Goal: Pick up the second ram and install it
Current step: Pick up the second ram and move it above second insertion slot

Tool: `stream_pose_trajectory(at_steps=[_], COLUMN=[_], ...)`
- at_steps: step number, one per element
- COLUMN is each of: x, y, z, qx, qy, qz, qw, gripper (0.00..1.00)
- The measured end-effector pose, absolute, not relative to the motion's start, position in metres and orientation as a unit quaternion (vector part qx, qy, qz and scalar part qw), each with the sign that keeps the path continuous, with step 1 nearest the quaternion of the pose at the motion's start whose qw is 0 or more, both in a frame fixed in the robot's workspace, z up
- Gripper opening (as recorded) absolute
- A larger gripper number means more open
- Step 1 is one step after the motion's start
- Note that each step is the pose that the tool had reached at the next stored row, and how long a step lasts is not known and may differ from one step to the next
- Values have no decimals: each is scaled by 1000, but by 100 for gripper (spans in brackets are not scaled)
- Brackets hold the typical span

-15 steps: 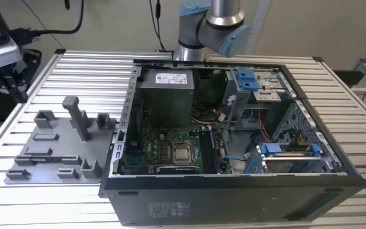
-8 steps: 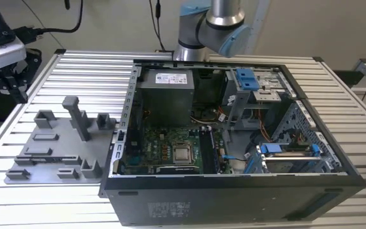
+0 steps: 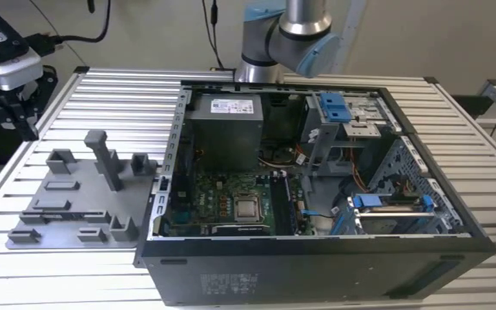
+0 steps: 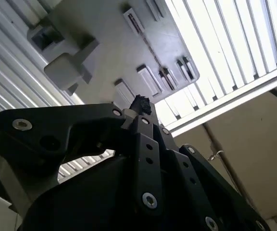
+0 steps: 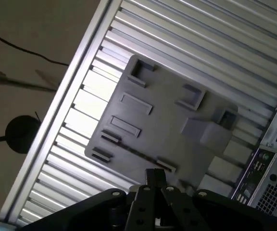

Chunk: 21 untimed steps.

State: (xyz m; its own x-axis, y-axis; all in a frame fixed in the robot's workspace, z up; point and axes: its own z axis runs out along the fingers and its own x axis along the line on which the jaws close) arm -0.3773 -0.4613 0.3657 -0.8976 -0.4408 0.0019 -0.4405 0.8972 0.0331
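Exterior view first: one open computer case (image 3: 317, 187) lies on the slatted table (image 3: 476, 161). One grey fixture plate (image 3: 75, 206) sits just beside it on the exterior view's left. One robot arm (image 3: 287, 29) rises behind the case. Inside the case are one power supply (image 3: 224, 129) and one motherboard (image 3: 230, 203). One tall post (image 3: 101, 158) stands on the plate.

In the second wrist view, the end effector (image 4: 139, 103) hangs above the plate, its two fingertips closed together with nothing gripped. The second ram (image 4: 150, 50) appears to be the one thin dark strip standing on edge between two small holders on the plate, apart from the end effector.

In the first wrist view, the same single strip (image 5: 137, 151) crosses the plate near the closed end effector (image 5: 155, 177) without touching it. One corner of the case shows beside the plate.
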Motion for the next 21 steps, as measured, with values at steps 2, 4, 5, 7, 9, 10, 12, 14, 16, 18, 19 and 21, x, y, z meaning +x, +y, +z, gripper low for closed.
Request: stream_pose_trajectory(at_steps=[2, 4, 5, 7, 9, 10, 12, 14, 16, 18, 19, 21], x=[-377, -378, -378, -378, -378, -378, -378, -378, -378, -378, -378, -378], y=[-461, -461, -461, -461, -461, -461, -461, -461, -461, -461, -461, -461], z=[365, 365, 365, 365, 364, 364, 364, 364, 363, 363, 363, 363], qx=[237, 248, 253, 264, 275, 280, 291, 302, 313, 323, 328, 339], qy=[-971, -969, -967, -964, -961, -960, -957, -953, -950, -946, -944, -941], qz=[-15, -14, -14, -14, -13, -13, -13, -12, -12, -11, -11, -10], qw=[4, 2, 2, 1, 0, -1, -2, -2, -3, -4, -5, -6], gripper=[11, 11, 11, 11, 11, 11, 11, 11, 11, 11, 11, 11])
